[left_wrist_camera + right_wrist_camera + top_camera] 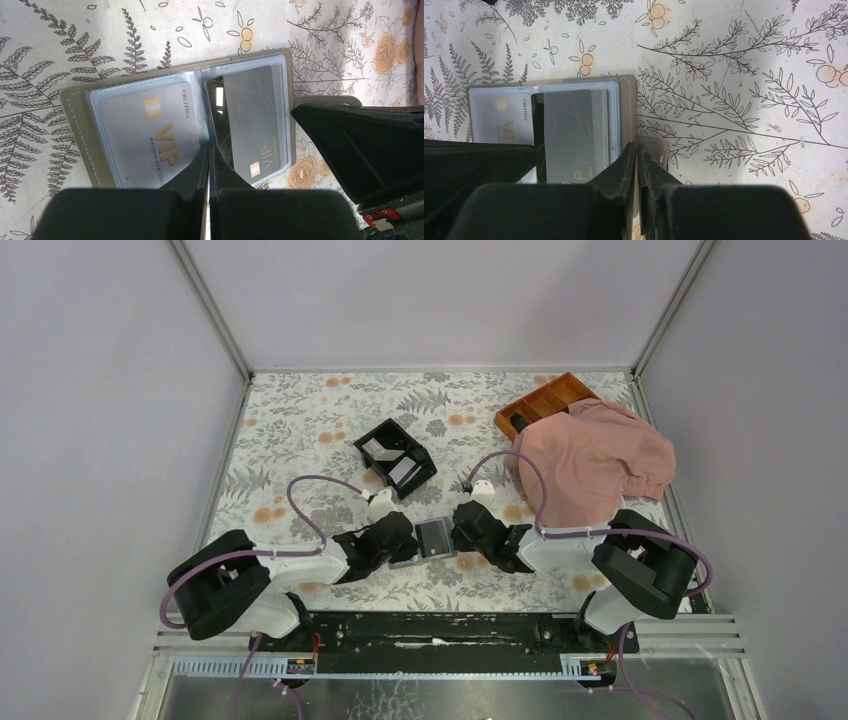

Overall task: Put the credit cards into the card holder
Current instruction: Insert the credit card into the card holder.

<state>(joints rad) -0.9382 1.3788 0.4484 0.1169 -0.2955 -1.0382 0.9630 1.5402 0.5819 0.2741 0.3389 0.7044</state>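
The card holder [435, 538] lies open on the floral cloth between both grippers. In the left wrist view its taupe cover [75, 125] frames clear sleeves. A pale silver credit card [150, 130] fills the left sleeve and a dark grey one [255, 120] sits slightly askew in the right sleeve. My left gripper [209, 148] is shut, with its tips on the holder's middle fold. My right gripper [637, 148] has its jaws shut at the holder's right edge [628, 105], beside the clasp tab [659, 145]. I cannot tell whether it pinches the cover.
A black two-compartment box [395, 455] behind the holder has pale cards in it. An orange-brown divided tray [545, 400] stands at the back right, partly under a pink cloth [595, 460]. Metal frame posts and walls close in the table.
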